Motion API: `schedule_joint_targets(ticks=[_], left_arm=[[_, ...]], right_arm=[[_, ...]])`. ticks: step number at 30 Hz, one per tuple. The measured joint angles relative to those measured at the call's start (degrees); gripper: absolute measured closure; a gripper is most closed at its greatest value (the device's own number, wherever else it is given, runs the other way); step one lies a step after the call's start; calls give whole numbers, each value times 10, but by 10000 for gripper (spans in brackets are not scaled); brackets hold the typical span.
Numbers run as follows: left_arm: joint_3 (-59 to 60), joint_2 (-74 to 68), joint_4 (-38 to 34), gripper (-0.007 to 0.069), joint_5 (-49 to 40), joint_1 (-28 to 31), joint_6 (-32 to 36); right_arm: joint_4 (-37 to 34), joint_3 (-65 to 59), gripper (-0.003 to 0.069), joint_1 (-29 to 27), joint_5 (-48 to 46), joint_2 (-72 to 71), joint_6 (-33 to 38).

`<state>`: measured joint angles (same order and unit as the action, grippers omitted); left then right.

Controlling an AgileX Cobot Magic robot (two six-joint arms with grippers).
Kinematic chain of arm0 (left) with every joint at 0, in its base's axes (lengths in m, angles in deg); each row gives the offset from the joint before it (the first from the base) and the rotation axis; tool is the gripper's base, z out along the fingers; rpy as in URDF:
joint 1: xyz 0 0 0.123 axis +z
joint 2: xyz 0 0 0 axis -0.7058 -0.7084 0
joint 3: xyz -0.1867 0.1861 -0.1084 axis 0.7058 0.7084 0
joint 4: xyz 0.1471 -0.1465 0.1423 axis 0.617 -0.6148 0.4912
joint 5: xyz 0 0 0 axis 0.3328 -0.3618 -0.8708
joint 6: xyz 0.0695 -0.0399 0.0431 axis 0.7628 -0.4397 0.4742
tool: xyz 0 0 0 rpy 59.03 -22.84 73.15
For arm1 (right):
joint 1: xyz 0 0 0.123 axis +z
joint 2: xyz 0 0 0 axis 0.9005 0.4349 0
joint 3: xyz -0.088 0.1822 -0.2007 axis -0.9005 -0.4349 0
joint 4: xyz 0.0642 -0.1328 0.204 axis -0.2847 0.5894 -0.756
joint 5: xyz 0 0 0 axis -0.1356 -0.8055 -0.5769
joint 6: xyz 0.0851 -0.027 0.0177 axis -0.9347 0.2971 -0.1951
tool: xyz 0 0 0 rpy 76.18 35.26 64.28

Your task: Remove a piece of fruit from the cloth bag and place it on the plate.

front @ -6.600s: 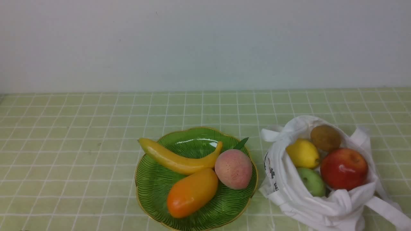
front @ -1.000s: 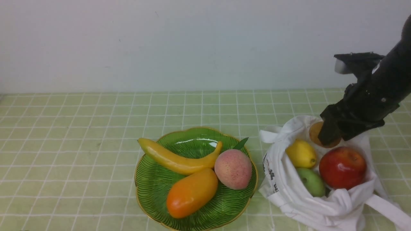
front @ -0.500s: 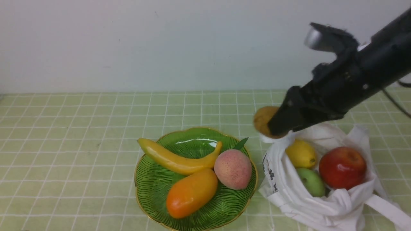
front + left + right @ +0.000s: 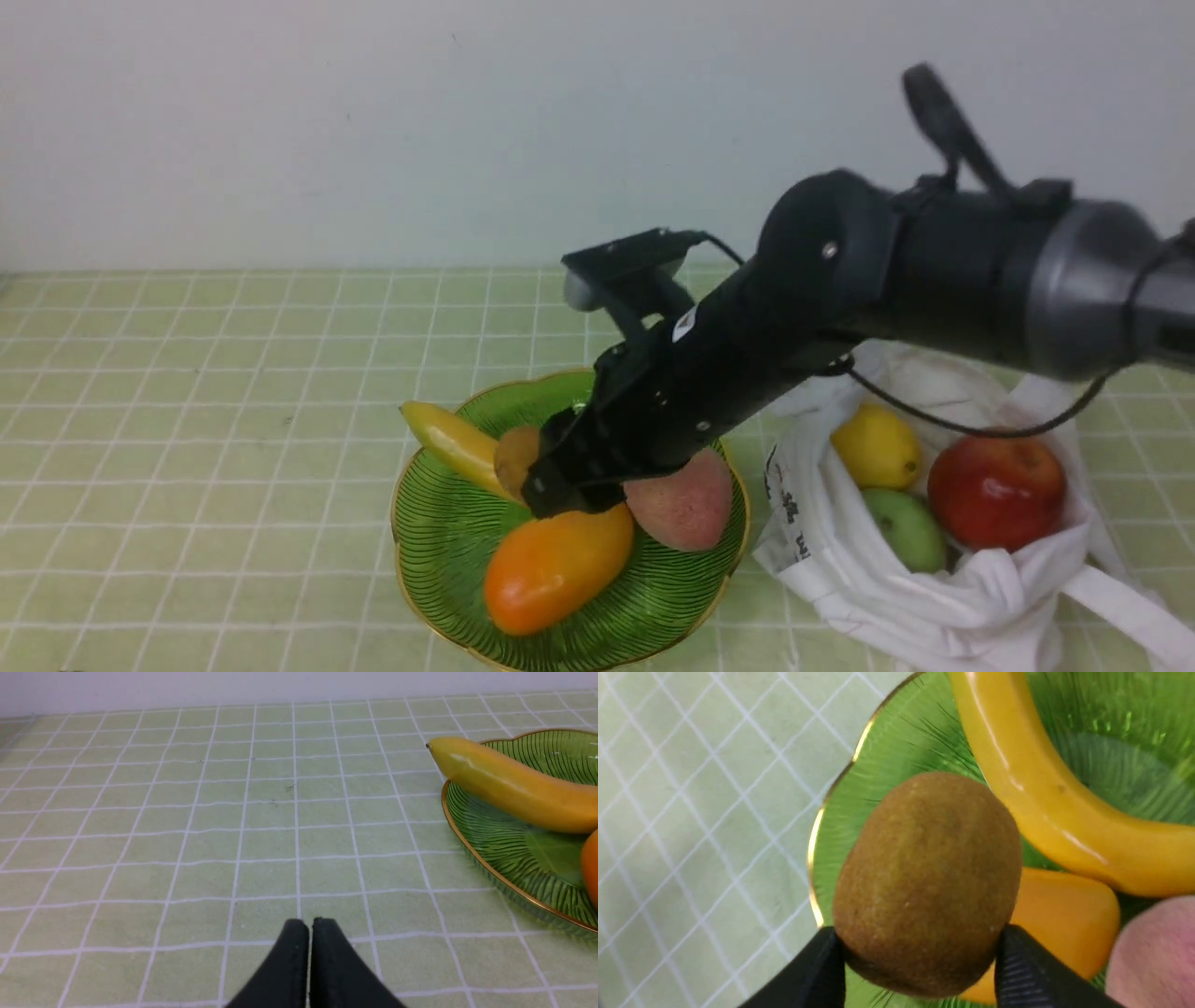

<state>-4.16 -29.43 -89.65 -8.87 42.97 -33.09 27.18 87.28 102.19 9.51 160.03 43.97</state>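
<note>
**Kiwi held over a crowded plate, with little room for the drop**

The plate (image 4: 431, 569) already carries a banana (image 4: 446, 437) across its far side, an orange fruit (image 4: 555, 569) in its near middle and a peach (image 4: 689, 509) on the side toward the cloth bag (image 4: 934, 597). Bare glass shows mainly on the side away from the bag. The kiwi (image 4: 924, 882) hangs above the bare glass beside the banana and the orange fruit. If let go there it would probably land on the glass and might roll. Being oval, it could run to the plate's edge and tip onto the table (image 4: 187, 373), and a release from height would make that likelier. Lowering too far could instead push the fingers into the banana and nudge it off the plate.

The right gripper (image 4: 920, 961) is clamped on the kiwi. Its two black fingertips (image 4: 817, 970) pinch the fruit's flanks near one end, and most of the fruit juts out beyond them. That looks like a shallow hold, so a jolt might free it early. As far as I can tell, the kiwi is over the plate and not resting on it. The left gripper (image 4: 308, 933) has its jaws pressed together on nothing, low over the table beside the plate, on the side away from the bag
</note>
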Motion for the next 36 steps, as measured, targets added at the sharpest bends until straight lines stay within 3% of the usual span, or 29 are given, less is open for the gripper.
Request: schedule_joint_targets(ticks=[3, 8, 15, 18, 21, 27, 28, 36], left_arm=[[0, 0, 0, 632, 0, 0, 0], [0, 0, 0, 632, 0, 0, 0], [0, 0, 0, 632, 0, 0, 0], [0, 0, 0, 632, 0, 0, 0], [0, 0, 0, 632, 0, 0, 0], [0, 0, 0, 632, 0, 0, 0], [0, 0, -1, 632, 0, 0, 0], [0, 0, -1, 632, 0, 0, 0]], right_arm=[[1, 0, 216, 1, 18, 22, 0], [28, 0, 6, 1, 27, 28, 20], [55, 18, -31, 1, -36, 28, 25], [76, 76, -22, 1, -152, 28, 17], [97, 138, 22, 1, -236, 28, -6], [178, 217, 177, 1, -259, 23, -80], [218, 227, 254, 1, -260, 17, -101], [322, 197, 606, 1, -269, -87, -197]])
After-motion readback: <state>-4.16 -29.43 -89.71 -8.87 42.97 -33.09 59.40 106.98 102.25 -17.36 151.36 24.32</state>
